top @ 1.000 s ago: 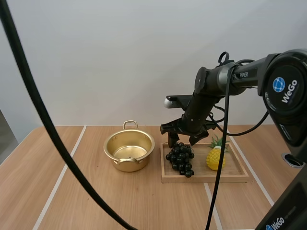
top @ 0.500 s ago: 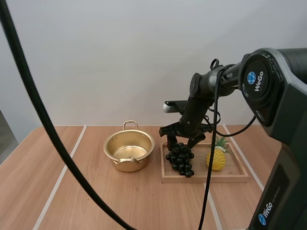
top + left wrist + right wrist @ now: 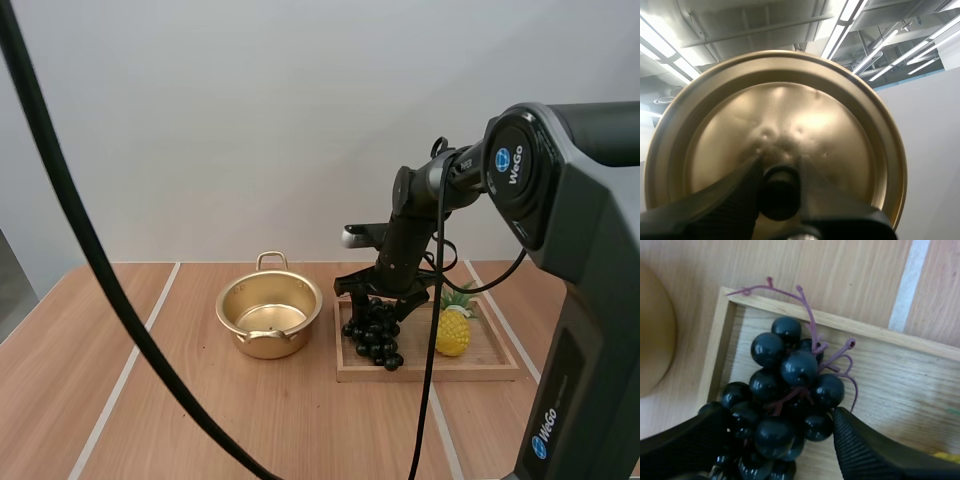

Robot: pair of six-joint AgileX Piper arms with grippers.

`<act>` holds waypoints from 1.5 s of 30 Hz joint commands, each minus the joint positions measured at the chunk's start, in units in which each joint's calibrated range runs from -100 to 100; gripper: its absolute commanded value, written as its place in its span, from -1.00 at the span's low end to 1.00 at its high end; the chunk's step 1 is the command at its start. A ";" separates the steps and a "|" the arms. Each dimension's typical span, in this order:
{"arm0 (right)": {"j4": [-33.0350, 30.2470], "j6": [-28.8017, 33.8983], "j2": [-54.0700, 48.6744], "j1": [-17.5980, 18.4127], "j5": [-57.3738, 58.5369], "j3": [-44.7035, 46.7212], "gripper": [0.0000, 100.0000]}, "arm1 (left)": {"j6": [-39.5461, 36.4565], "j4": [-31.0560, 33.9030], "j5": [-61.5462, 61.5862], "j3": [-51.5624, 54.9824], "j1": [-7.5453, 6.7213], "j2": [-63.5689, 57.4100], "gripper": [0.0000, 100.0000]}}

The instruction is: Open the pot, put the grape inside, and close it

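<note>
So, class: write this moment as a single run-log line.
pot: open, empty | left gripper: shut on lid knob | right gripper: open, astride grapes on tray | next: grasp grapes

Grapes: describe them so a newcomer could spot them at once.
Find the wooden tray right of the gold pot. The grapes lie at its end nearest the pot, straddled by the open right gripper: a near-black bunch, unlike the yellow pineapple beside them.

Gold pot and lid, black grapes, yellow pineapple, pale-wood tray
</note>
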 commanded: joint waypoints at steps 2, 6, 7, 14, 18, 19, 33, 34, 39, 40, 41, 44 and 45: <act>-0.27 0.10 1.29 0.06 -0.02 -0.33 1.00 | -0.55 -0.33 -0.44 -0.31 -0.20 0.27 -1.00; -0.27 0.00 1.93 0.06 -0.49 -0.20 1.00 | -0.55 -0.33 -0.44 -0.31 -0.20 0.27 -1.00; -0.27 0.00 2.05 0.06 -0.49 -0.20 1.00 | -0.55 -0.33 -0.44 -0.31 -0.20 0.27 -1.00; -0.27 -1.24 3.03 0.21 0.41 -0.12 1.00 | -0.55 -0.33 -0.44 -0.31 -0.20 0.27 -1.00; -0.27 -1.22 3.13 0.50 0.41 -0.12 1.00 | -0.55 -0.33 -0.44 -0.31 -0.20 0.27 -1.00; -0.38 -1.26 3.13 0.54 0.41 -0.12 1.00 | -0.55 -0.33 -0.44 -0.31 -0.20 0.27 -1.00; -0.73 -1.48 3.13 0.63 0.80 -0.12 -1.00 | -0.18 -0.33 -0.45 -0.31 -0.20 0.27 -1.00; -0.73 -1.48 3.13 0.63 0.98 -0.12 -1.00 | 0.09 -0.33 -0.45 -0.31 -0.20 0.27 -1.00; -0.88 -1.48 2.09 0.63 2.32 -0.25 -1.00 | 0.27 -0.33 -0.63 -0.31 -0.20 0.27 -1.00; -0.88 -1.48 1.34 0.63 2.46 -0.35 -1.00 | 0.27 -0.33 -0.63 -0.31 -0.20 0.27 -1.00; -0.88 -1.48 0.46 0.63 2.46 -0.35 -1.00 | 0.27 -0.33 -0.79 -0.31 -0.20 0.27 -1.00; -1.00 -1.38 -2.85 0.63 2.46 -0.35 -1.00 | 0.39 -0.33 -1.15 -0.31 -0.20 0.27 -1.00; -1.00 -1.30 -4.19 0.63 2.46 -0.35 -1.00 | 0.39 -0.33 -1.32 -0.31 -0.20 0.27 -1.00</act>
